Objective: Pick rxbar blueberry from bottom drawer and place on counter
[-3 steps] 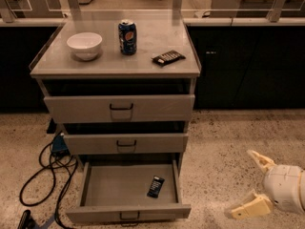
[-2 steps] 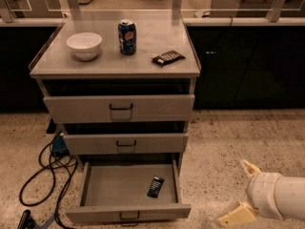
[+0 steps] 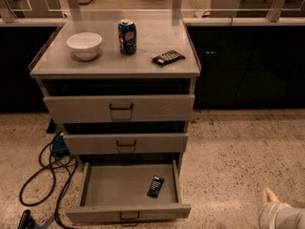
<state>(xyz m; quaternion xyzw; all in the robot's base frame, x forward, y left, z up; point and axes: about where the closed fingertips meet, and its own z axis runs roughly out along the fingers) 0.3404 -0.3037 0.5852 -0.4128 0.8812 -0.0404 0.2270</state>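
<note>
One bar (image 3: 155, 186): dark blue-black, flat in bottom drawer (image 3: 128, 213), well left of gripper (image 3: 272, 199).
Gripper: lower-right corner; open/closed unclear.

The counter (image 3: 109, 63) is smooth pale grey with a dull sheen. The bottom drawer (image 3: 128, 213) looks like matt grey metal. The rxbar (image 3: 155, 186) has a dark, slightly glossy wrapper. The can (image 3: 127, 37) is shiny and the bowl (image 3: 84, 45) smooth white. The floor (image 3: 238, 147) is speckled and polished. The gripper (image 3: 274, 209), at the lower right corner, looks like pale matt plastic.
</note>
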